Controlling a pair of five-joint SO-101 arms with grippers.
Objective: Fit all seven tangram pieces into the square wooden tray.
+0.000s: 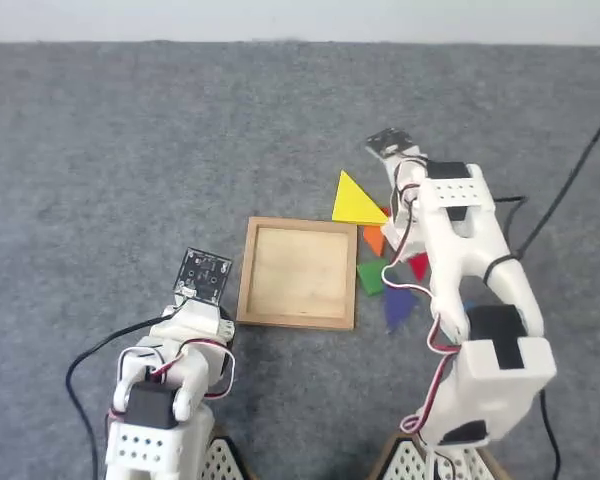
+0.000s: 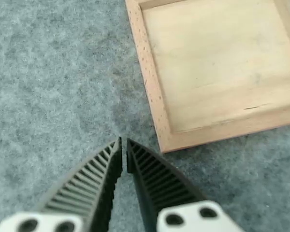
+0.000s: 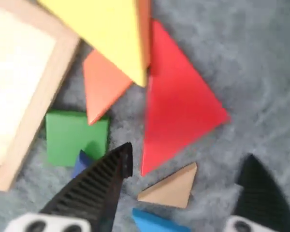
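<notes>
One arm (image 1: 462, 250) stretches out, right pincer (image 3: 189, 152) agape above red triangle (image 3: 176, 104)

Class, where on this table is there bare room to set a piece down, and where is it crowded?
The tray floor is bare. Open mat lies left of the tray and beyond its far edge. Crowded: the strip right of the tray, where the yellow triangle, green square and other pieces lie under the right arm's open fingers.
</notes>
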